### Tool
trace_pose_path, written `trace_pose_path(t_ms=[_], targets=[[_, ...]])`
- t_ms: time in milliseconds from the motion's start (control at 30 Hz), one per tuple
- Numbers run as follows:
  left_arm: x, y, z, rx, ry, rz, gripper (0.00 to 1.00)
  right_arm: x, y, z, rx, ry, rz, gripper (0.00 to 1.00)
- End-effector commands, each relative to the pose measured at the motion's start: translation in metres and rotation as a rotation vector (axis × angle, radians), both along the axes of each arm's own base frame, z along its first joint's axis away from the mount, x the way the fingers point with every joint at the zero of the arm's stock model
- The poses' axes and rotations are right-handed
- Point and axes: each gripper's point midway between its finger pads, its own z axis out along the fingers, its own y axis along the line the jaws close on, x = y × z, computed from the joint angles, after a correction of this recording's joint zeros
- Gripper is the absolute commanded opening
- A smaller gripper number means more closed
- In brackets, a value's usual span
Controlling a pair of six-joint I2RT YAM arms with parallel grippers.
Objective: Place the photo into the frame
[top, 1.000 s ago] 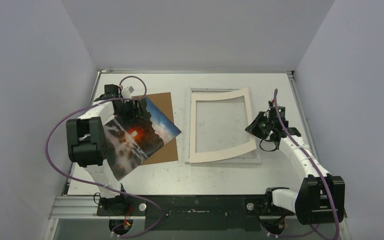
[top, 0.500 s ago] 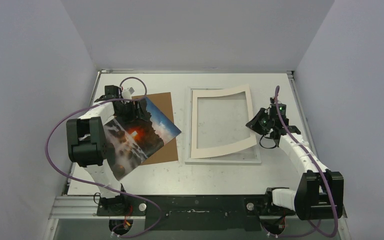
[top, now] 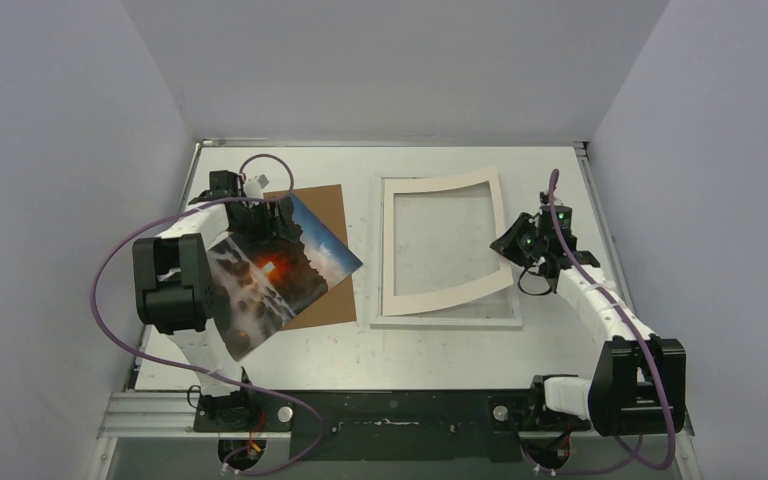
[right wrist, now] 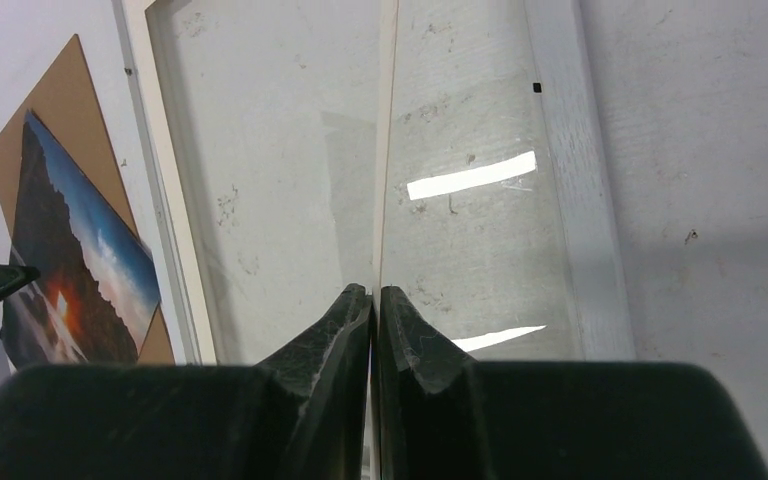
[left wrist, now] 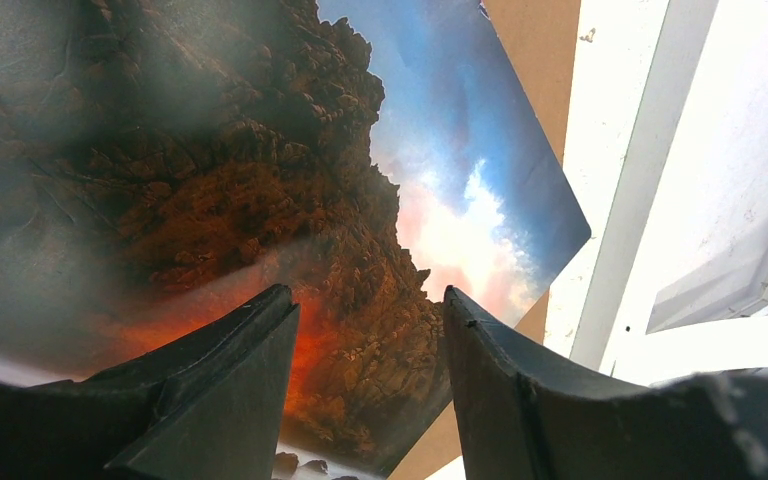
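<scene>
Top external view, one entry per item.

- The photo (top: 280, 265): at the left of the surface (top: 440, 350), tilted, lying partly over a brown backing board (top: 325, 205) and under the left arm. Not yet in the frame.
- Left gripper (left wrist: 365, 300): at the photo's far edge, jaws apart with the print showing between them. Whether they bore on it could not be told.
- The frame (top: 445, 320): white, flat on the surface, right of centre.
- Cream mat (top: 445, 297): bowed over the frame, its right side raised.
- Right gripper (right wrist: 375, 292): jaws clamped on the mat's thin right edge.

Step in hand, as judged: handling the mat at the frame, with the photo waiting. The next move likely called for settling the mat flat inside the rails without creasing it. The left arm would then need to carry the photo rightward and square it to the opening.
</scene>
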Motion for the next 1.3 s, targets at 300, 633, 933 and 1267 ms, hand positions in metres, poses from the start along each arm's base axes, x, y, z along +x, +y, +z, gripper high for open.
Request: trace_pose_path(t_ms=[300, 633, 933, 1267], targets=[[0.007, -0.004, 0.005, -0.021, -0.042, -0.014, 0.53, 0.002, 0.008, -0.007, 0.039, -0.032, 0.014, 0.1], [0.007, -0.005, 0.006, -0.021, -0.041, -0.016, 0.53, -0.004, 0.01, -0.017, -0.007, 0.003, 0.038, 0.4], [0.007, -0.006, 0.008, -0.027, -0.046, -0.023, 0.53, -0.006, -0.005, -0.016, -0.21, 0.107, 0.052, 1.0], [0.006, -0.006, 0.007, -0.033, -0.042, -0.023, 0.53, -0.003, -0.023, -0.002, -0.401, 0.133, 0.02, 0.9]])
